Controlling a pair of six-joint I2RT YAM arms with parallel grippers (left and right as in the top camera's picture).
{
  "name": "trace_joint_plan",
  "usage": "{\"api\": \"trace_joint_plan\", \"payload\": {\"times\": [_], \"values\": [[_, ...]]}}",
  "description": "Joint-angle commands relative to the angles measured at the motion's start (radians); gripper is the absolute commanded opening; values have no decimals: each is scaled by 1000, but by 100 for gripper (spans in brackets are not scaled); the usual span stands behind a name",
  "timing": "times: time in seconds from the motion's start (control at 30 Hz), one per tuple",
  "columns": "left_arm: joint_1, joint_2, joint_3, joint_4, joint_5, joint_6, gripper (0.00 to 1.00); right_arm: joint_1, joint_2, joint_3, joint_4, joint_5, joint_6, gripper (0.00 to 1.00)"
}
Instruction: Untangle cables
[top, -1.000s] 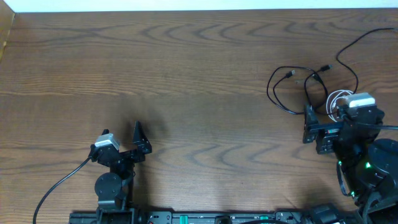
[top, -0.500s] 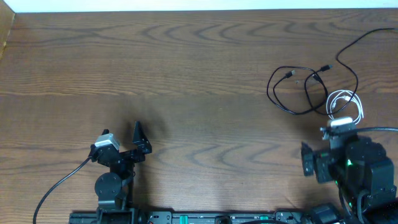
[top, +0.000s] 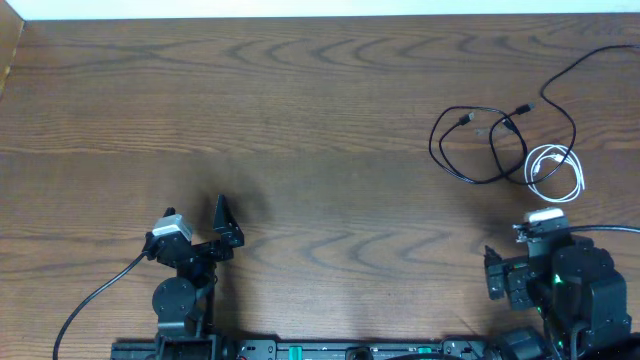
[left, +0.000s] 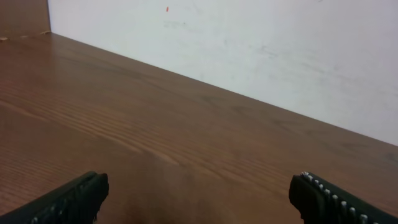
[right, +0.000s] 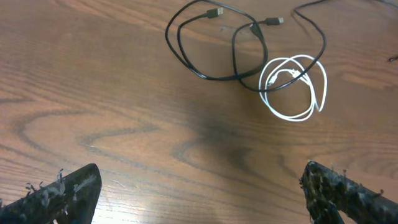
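Cables heaped at far right of table: two black loops crossing, white coil overlapping their near edge. Plug ends visible at top of black loops. Right gripper near table edge, short of the heap, fingers spread wide, holding nothing. Left gripper well apart, also spread, empty. Best to pinch white coil at its free outer arc, clear of the black crossing, then draw away slowly so loops slide rather than cinch.

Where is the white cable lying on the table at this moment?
In the overhead view the white cable lies coiled at the table's far right, overlapping the black cables on their right, just beyond the right gripper.
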Motion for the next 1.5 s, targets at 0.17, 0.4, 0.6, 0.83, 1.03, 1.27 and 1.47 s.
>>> {"api": "trace_joint_plan", "payload": {"times": [0.17, 0.4, 0.6, 0.83, 1.03, 1.27, 1.47], "values": [[-5, 0, -17, -40, -35, 17, 99, -3, -124, -148, 58, 1, 6, 99], [-5, 0, -17, -40, -35, 17, 99, -40, -300, -292, 111, 1, 6, 99], [-5, 0, -17, -40, -35, 17, 98, -117, -432, -358, 127, 1, 6, 99], [-5, 0, -17, -40, -35, 17, 99, -146, -481, -370, 132, 1, 6, 99], [-5, 0, -17, -40, -35, 17, 98, -146, -481, -387, 244, 1, 6, 99], [-5, 0, -17, -40, -35, 17, 98, -168, -481, -533, 995, 1, 6, 99], [-5, 0, -17, -40, -35, 17, 98, -238, -481, -588, 1273, 1, 6, 99]]}}
